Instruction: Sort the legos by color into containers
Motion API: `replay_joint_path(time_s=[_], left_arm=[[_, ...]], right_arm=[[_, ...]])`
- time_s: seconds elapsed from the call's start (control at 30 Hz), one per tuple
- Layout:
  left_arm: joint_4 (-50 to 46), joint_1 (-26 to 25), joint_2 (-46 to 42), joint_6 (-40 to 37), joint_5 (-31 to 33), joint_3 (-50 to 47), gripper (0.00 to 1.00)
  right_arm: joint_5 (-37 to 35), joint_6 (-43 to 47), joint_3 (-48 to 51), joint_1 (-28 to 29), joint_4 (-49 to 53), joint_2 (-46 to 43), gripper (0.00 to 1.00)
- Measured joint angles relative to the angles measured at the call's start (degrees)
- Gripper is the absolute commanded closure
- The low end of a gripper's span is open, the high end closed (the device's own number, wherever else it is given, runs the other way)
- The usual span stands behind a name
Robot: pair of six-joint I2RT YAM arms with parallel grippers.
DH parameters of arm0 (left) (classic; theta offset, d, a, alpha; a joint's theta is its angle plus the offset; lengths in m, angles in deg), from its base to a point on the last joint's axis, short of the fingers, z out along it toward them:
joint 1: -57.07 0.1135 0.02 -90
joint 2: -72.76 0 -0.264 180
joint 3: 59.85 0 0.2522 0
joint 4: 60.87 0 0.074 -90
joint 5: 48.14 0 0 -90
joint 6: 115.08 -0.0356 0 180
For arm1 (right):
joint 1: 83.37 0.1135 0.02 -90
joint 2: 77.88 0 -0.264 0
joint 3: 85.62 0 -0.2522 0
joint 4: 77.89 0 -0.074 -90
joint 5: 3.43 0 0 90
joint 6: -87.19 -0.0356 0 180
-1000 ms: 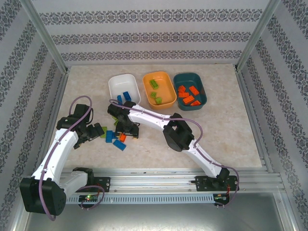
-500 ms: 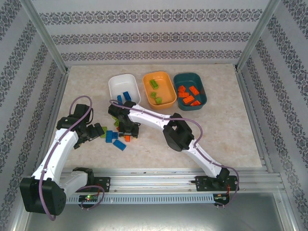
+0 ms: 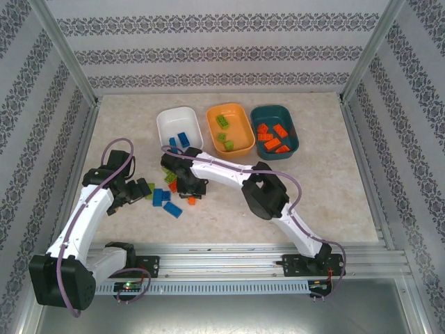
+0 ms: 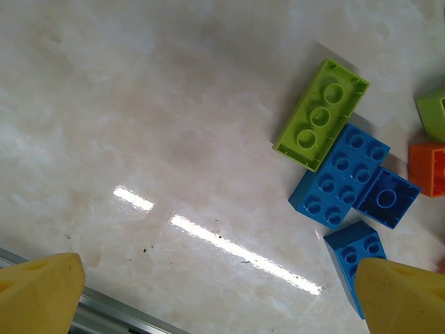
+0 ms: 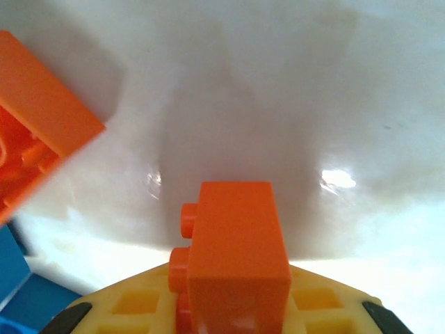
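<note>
Beige marbled surface [image 3: 334, 195], glossy with glare streaks, is enclosed by striped patterned wallpaper [image 3: 208, 56] and metal corner posts [image 3: 66, 52]. I note the white dish [image 3: 170, 122], orange dish [image 3: 240, 122] and teal dish [image 3: 271, 115] in a row at the back. The right claw [image 3: 185, 185] is clamped on an orange brick [image 5: 236, 243]. The left claw [image 4: 222, 292] is spread wide and empty, near loose blue and green legos [image 4: 348, 174].

Damask-striped white walls [image 3: 222, 52] enclose a glossy beige marbled tabletop [image 3: 334, 202], framed by aluminium posts [image 3: 65, 52]
</note>
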Motion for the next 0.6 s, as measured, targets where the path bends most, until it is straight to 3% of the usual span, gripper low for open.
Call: replay_joint_path(time_s=[0.17, 0.3, 0.47, 0.6], left_arm=[[0.2, 0.0, 1.0, -0.5, -0.9, 0.0, 0.0], [0.5, 0.0, 2.3, -1.2, -2.7, 0.0, 0.0], [1.7, 0.0, 3.7, -3.7, -8.1, 0.0, 0.0], [3.7, 0.0, 3.6, -5.7, -14.0, 0.0, 0.0]], right_arm=[[-0.3, 0.1, 11.6, -2.0, -3.5, -10.8, 0.8], [-0.7, 0.9, 19.4, -7.1, -5.2, -20.4, 0.8], [-1.2, 4.2, 25.0, -20.4, -5.5, -30.6, 0.8], [-1.1, 7.6, 24.7, -32.4, -5.7, -33.7, 0.8]])
